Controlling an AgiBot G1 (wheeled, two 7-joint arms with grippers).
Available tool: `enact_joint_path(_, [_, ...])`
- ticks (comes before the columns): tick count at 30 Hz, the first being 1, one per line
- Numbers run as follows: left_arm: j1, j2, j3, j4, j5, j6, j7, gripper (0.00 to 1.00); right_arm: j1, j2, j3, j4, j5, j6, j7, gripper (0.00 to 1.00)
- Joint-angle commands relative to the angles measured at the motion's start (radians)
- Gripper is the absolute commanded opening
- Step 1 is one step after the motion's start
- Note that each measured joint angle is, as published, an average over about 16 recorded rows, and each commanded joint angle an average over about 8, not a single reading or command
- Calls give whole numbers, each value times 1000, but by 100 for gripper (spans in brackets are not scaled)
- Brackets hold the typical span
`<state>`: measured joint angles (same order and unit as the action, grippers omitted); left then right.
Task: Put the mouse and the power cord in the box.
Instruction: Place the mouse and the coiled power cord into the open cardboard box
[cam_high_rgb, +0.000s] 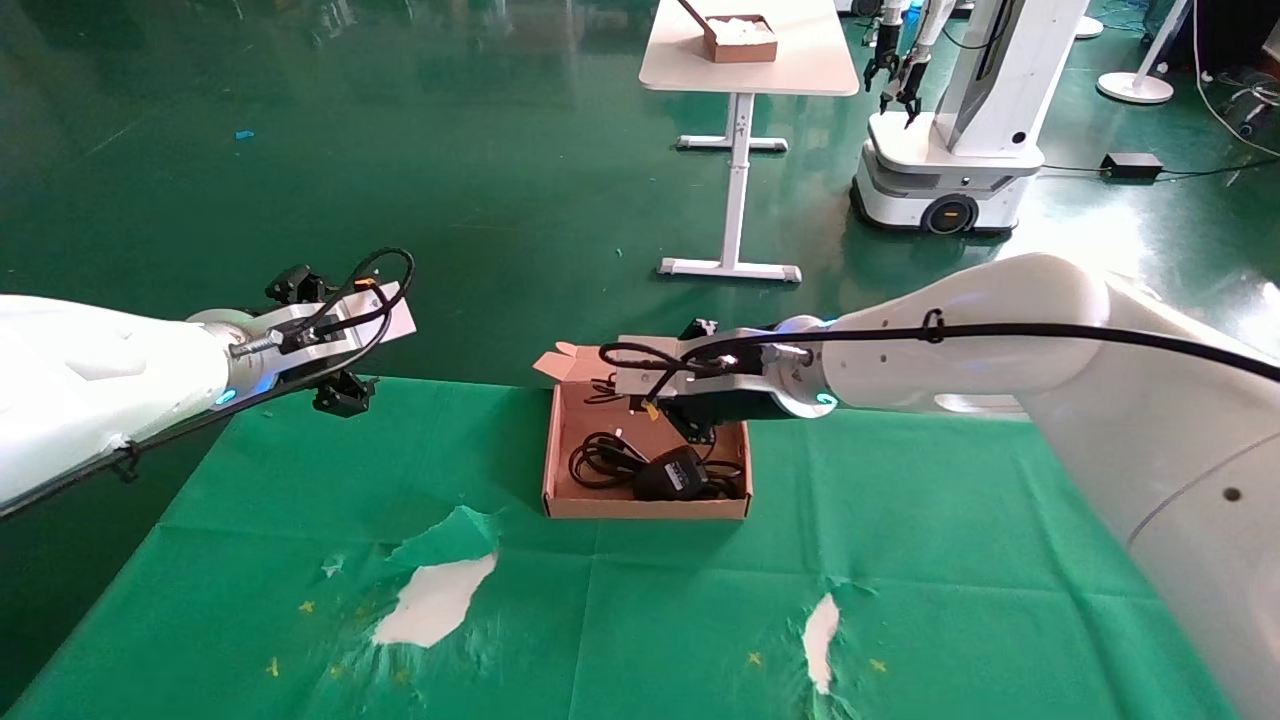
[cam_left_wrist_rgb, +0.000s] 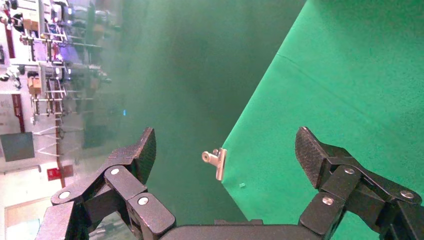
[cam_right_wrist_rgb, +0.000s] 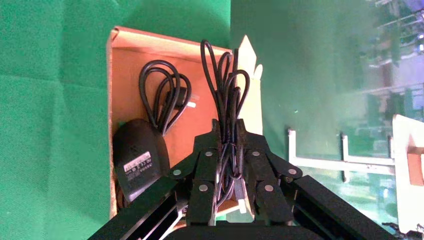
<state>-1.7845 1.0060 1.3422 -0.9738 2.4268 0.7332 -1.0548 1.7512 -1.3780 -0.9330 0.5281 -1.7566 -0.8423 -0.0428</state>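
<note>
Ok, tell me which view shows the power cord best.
The right wrist view: the right claw is shut on the power cord above the box. In the head view the arm hides it. The left wrist view shows none of it.

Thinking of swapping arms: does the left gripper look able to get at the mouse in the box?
Probably not yet: the left gripper hangs open off the table's far-left corner, while the right gripper, clamping the cord, hovers over the box and mouse.

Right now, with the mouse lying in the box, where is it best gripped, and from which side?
Grip the mouse across its rounded body, from straight above. It lies flat, label up, close to the box wall, so a sideways approach is blocked. Avoid its wire loops beside it. The left gripper is open; the right gripper is shut on the cord.
</note>
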Motion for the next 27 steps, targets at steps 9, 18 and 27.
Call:
enact_joint_path(9, [0,2,0,4,-2,-1,1,100,2,3,9,7,-5,-10,-3,100])
enact_joint_path(18, [0,2,-1,5,-3,-1,1,100,-36,48,50,53,53,-52,9,100])
enact_joint_path(27, [0,2,-1,5,-3,-1,1,100,-137,161,145,164,206,-146,44,100])
